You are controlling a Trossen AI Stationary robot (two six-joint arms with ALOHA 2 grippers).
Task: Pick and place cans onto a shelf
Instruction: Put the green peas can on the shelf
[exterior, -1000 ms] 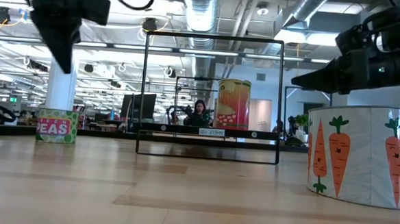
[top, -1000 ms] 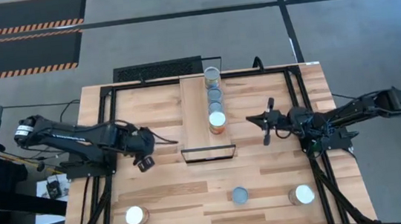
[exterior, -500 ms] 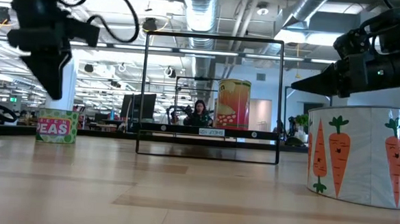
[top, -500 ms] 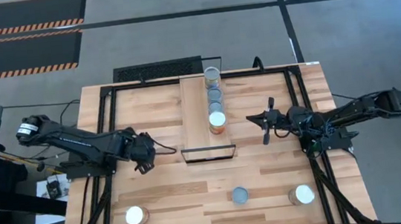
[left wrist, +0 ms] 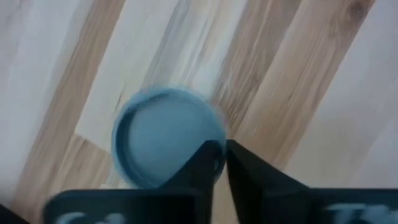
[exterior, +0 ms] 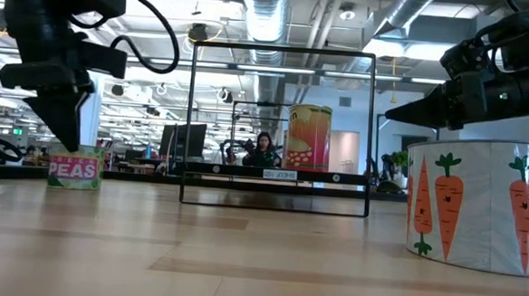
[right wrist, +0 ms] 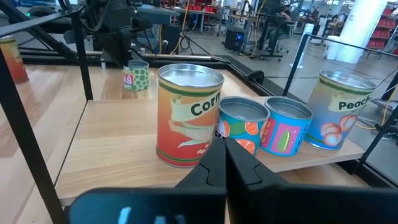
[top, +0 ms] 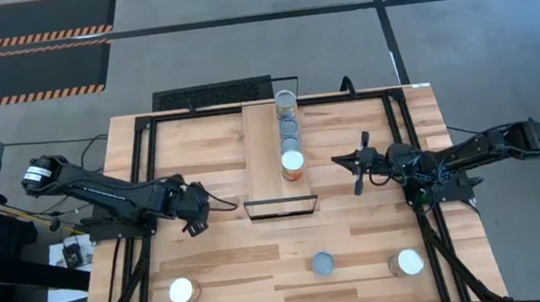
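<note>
The shelf (top: 265, 151) is a pale plank with a black frame (top: 281, 207) at its near end. Several cans (top: 293, 164) stand in a row along it; the right wrist view shows the Corn can (right wrist: 188, 115) nearest. My left gripper (top: 194, 222) is shut, points down and hangs close over a blue-topped peas can (left wrist: 165, 134) (exterior: 75, 167); that can is hidden under it in the high view. My right gripper (top: 344, 161) is shut and empty, right of the shelf, pointing at the cans.
Three more cans stand near the table's front: a white-topped one at the left (top: 182, 291), a grey-blue one in the middle (top: 322, 262), and a white-topped carrots can at the right (top: 405, 262) (exterior: 479, 205). Black frame rails (top: 143, 184) run along both table sides.
My left gripper has come down toward the peas can, closing and pointing down. My right gripper has kept still.
</note>
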